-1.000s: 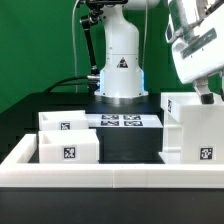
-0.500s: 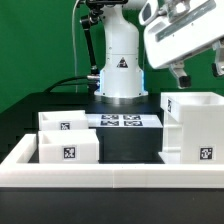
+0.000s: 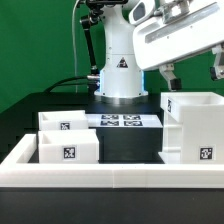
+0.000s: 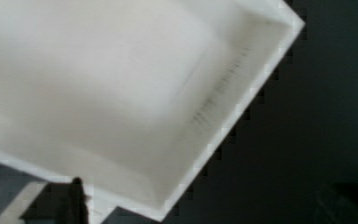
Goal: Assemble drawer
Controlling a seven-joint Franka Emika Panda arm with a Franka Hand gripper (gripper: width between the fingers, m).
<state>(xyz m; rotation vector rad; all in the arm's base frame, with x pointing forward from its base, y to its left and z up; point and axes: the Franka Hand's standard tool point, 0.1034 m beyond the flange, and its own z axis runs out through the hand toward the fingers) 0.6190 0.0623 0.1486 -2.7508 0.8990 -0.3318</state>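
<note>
The large white cube casing (image 3: 190,128) stands at the exterior view's right, with one tag on its lower front. Two small white open-topped boxes sit at the left, one behind (image 3: 62,121) and one in front (image 3: 68,150), each with a tag. My gripper (image 3: 192,72) hangs tilted in the air just above the casing, open and empty, touching nothing. In the wrist view the casing (image 4: 123,90) fills most of the picture from close up, and one dark fingertip (image 4: 59,205) shows beside its corner.
The marker board (image 3: 120,121) lies flat behind the boxes, in front of the arm's white base (image 3: 120,70). A long low white border wall (image 3: 110,176) runs along the front, and a side wall runs at the left (image 3: 22,150). The tabletop is black.
The gripper has lifted off the casing's top rim, moved up and toward the exterior view's left, and tilted. The casing and boxes have not moved.
</note>
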